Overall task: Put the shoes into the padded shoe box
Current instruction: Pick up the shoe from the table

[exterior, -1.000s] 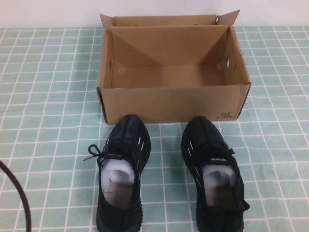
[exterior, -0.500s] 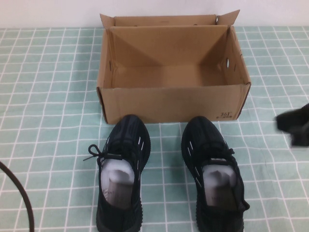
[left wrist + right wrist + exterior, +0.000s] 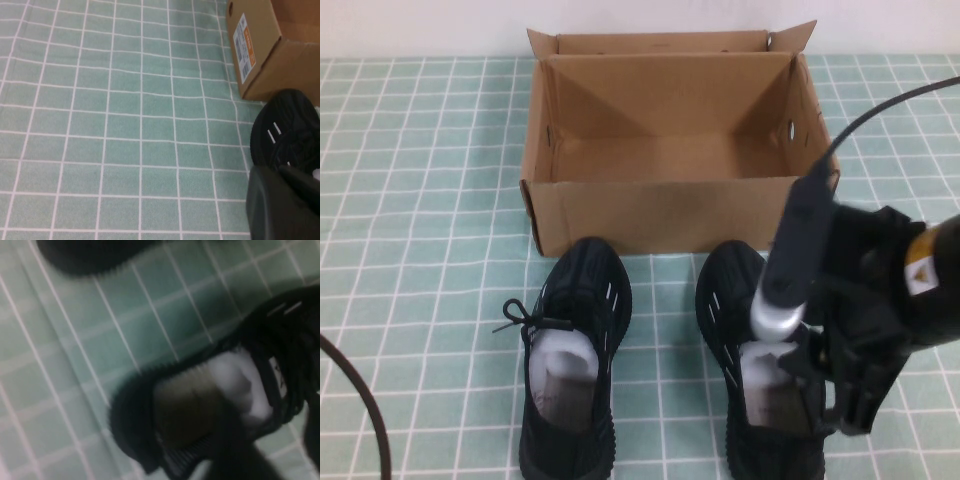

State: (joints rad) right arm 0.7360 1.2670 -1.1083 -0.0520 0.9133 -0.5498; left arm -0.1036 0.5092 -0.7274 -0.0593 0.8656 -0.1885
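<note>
Overhead, the right tool, fingers apart, hovers above black white-dashed shoes.

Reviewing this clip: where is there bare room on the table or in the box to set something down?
The shoe box interior is bare. Open cloth lies left of the box and left shoe; a strip runs between the shoes. It is crowded around the right shoe, under the right pincer. The left pincer sits beside the left shoe.
</note>
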